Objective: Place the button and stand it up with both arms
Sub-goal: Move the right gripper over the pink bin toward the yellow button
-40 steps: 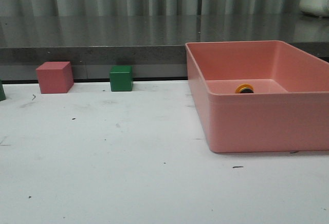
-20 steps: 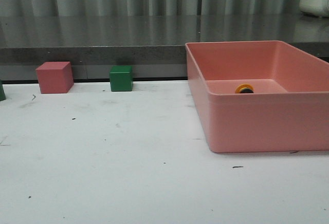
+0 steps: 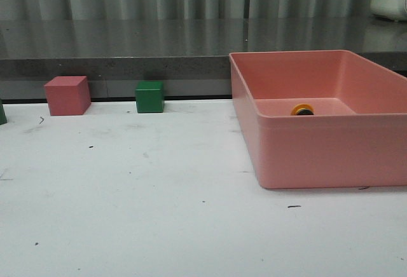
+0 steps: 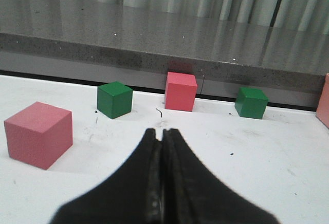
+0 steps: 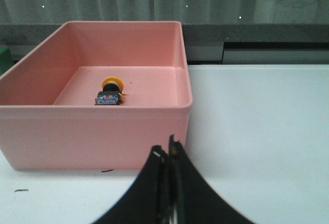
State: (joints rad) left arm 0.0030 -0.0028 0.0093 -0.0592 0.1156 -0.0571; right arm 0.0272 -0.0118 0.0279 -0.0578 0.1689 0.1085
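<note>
The button (image 5: 110, 92) lies on its side on the floor of a pink bin (image 5: 97, 131), yellow cap toward the far wall, blue-and-black base toward me. In the front view its yellow cap (image 3: 303, 109) and part of its black body show above the bin's near wall (image 3: 331, 153). My right gripper (image 5: 167, 149) is shut and empty, low over the table in front of the bin's near right corner. My left gripper (image 4: 162, 132) is shut and empty, over the white table facing the cubes. Neither arm shows in the front view.
A pink cube (image 3: 67, 95) and a green cube (image 3: 150, 96) stand at the table's back edge. The left wrist view shows a large pink cube (image 4: 38, 134), two green cubes (image 4: 114, 99) (image 4: 251, 102) and a pink cube (image 4: 180, 91). A grey ledge (image 3: 127, 48) runs behind.
</note>
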